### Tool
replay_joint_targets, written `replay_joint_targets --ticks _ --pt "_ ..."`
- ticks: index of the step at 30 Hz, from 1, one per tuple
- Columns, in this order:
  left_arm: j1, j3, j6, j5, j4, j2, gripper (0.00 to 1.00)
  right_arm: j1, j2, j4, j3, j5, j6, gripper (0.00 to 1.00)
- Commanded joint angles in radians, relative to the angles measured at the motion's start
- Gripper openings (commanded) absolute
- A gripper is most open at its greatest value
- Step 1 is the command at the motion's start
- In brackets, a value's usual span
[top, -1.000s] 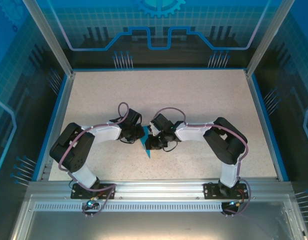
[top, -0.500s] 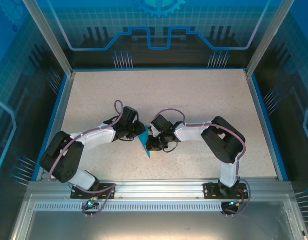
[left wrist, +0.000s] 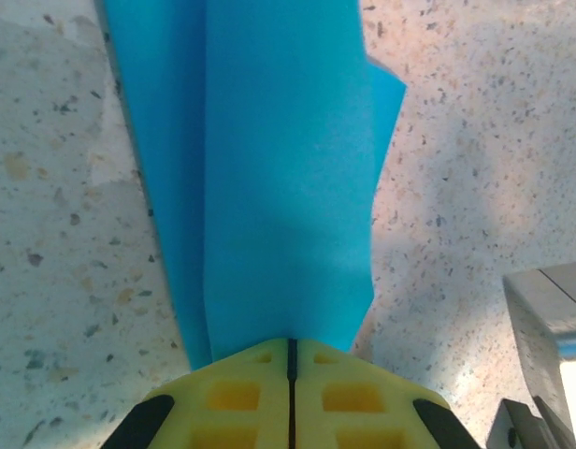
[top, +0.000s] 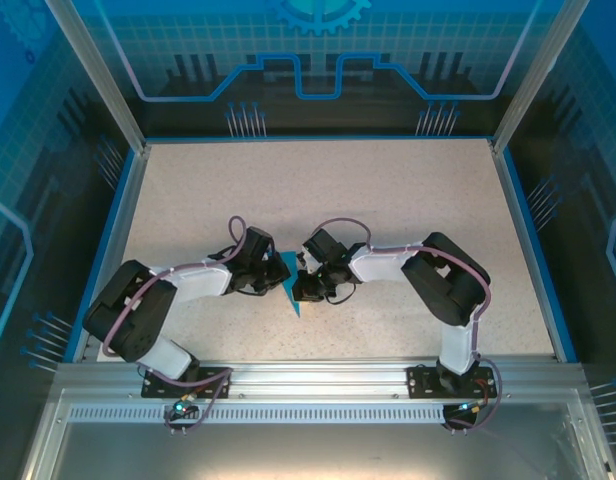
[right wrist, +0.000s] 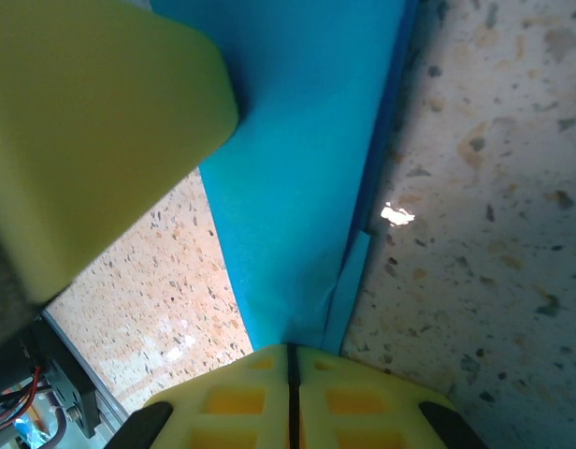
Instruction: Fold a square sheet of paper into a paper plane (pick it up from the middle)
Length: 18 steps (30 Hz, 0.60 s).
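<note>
1. Top external view: the paper plane [top: 291,287] is at the middle of the bench [top: 388,200], between the two arms, which meet over it.
2. The left jaws are pressed together and pinch the paper from one side. The right jaws pinch it from the other side, probably to hold the folded layers tight and flat.
3. The paper is teal-blue, narrow and layered, with long creases and a pointed tip towards the near edge.

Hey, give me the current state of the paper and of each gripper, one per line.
folded paper: folded lengthwise into a narrow pointed shape, creases showing, between the two grippers.
left gripper: shut, fingertips against the folded paper.
right gripper: shut, fingertips against the folded paper.
</note>
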Motion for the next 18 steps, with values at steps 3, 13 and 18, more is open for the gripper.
replay_joint_targets --ticks 3,13,18 --pt "0.000 -0.007 0.007 -0.018 0.001 0.049 0.07 -0.008 0.047 -0.067 -0.019 0.028 0.005 0.09" --pt "0.007 -0.033 0.015 -0.020 0.018 0.070 0.06 -0.003 -0.037 -0.023 0.050 -0.002 -0.017 0.10" --pt "0.006 -0.034 0.014 -0.018 0.018 0.073 0.06 0.010 -0.027 -0.025 0.082 0.012 -0.011 0.10"
